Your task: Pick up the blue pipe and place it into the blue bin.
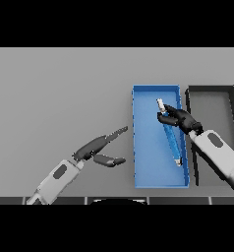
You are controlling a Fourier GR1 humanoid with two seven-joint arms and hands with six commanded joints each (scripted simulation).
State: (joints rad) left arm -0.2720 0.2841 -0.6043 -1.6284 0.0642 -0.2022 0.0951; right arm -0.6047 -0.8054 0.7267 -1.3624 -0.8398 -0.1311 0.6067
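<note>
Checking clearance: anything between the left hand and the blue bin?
Head view: only bare table between the left hand and the bin.

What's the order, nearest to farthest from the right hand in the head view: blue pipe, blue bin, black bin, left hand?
1. blue pipe: in the right hand, over the blue bin.
2. blue bin: under the hand.
3. black bin: just to its right.
4. left hand: far left, open over the table.

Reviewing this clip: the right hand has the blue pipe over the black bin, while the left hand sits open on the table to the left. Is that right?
Not quite. In the head view the right hand holds the blue pipe over the blue bin, not the black bin, which sits just right of it. The rest stands: the left hand is open above the table, left of the bins.
</note>
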